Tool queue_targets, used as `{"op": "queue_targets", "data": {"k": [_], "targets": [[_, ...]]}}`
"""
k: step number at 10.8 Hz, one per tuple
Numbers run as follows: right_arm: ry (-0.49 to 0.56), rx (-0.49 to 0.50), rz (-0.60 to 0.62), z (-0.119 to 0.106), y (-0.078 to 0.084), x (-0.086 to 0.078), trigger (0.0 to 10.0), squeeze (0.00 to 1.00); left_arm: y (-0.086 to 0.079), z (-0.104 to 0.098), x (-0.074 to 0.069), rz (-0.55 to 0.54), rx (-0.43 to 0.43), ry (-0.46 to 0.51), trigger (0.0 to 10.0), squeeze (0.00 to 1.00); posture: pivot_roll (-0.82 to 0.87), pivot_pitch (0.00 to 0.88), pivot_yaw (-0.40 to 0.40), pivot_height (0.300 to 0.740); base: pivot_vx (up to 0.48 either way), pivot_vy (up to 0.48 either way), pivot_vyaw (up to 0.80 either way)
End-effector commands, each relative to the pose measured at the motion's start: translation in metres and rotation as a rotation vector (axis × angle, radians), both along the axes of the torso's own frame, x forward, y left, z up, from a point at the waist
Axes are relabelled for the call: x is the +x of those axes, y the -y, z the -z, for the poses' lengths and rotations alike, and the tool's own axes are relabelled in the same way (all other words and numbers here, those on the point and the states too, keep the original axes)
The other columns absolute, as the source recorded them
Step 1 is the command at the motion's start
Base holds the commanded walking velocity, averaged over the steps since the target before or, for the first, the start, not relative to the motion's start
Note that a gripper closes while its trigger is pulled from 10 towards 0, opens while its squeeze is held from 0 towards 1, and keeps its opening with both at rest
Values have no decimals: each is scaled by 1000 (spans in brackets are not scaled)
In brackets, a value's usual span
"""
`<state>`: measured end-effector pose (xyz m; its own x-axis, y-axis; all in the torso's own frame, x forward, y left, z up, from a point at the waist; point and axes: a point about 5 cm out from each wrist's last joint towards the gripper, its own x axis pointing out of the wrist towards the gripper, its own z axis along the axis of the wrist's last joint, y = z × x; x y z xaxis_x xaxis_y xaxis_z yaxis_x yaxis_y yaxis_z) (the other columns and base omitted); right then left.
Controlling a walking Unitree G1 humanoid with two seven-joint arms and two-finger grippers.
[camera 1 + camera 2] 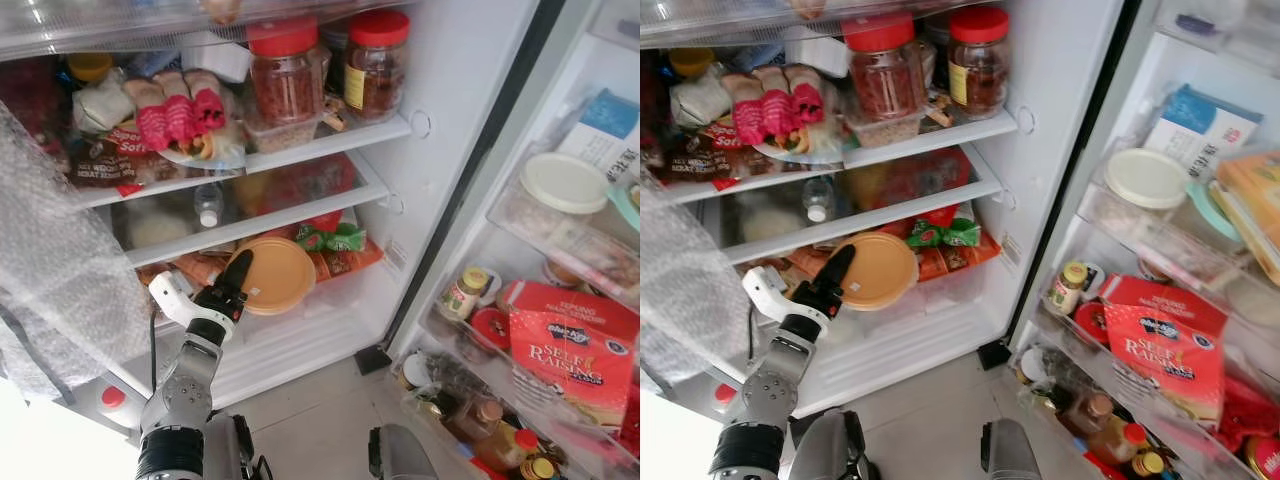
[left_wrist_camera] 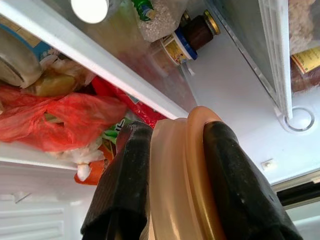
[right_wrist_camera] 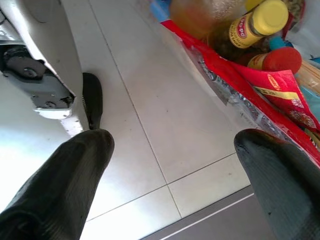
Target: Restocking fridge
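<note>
Round orange-lidded container [image 1: 272,275], tilted on edge, in fridge's lower compartment [image 1: 300,340]

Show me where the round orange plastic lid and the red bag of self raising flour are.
round orange plastic lid [image 1: 275,275], left eye view, middle of its top face.
red bag of self raising flour [image 1: 570,350], left eye view, printed front.

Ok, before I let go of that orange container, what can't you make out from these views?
- Orange lidded container: its base and whatever is under it, hidden by its own lid and the left gripper in the eye views.
- Clear bubble-textured sheet: blocks the shelves' left end.
- Right gripper: open over floor tiles; its target is unseen.
- Door-bin bottles: cut off by the frame edge.
</note>
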<state>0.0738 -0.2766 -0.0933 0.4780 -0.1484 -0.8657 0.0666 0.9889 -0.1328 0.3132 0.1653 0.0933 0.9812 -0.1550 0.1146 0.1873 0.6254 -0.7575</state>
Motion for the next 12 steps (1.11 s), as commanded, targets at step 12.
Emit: {"op": "queue_targets", "data": {"k": [12], "targets": [[-17, 3, -6, 1, -1, -3, 10000, 0, 5, -13, 7, 43, -9, 37, 10000, 0, -240, 108, -5, 616, 258, 0, 0]]}}
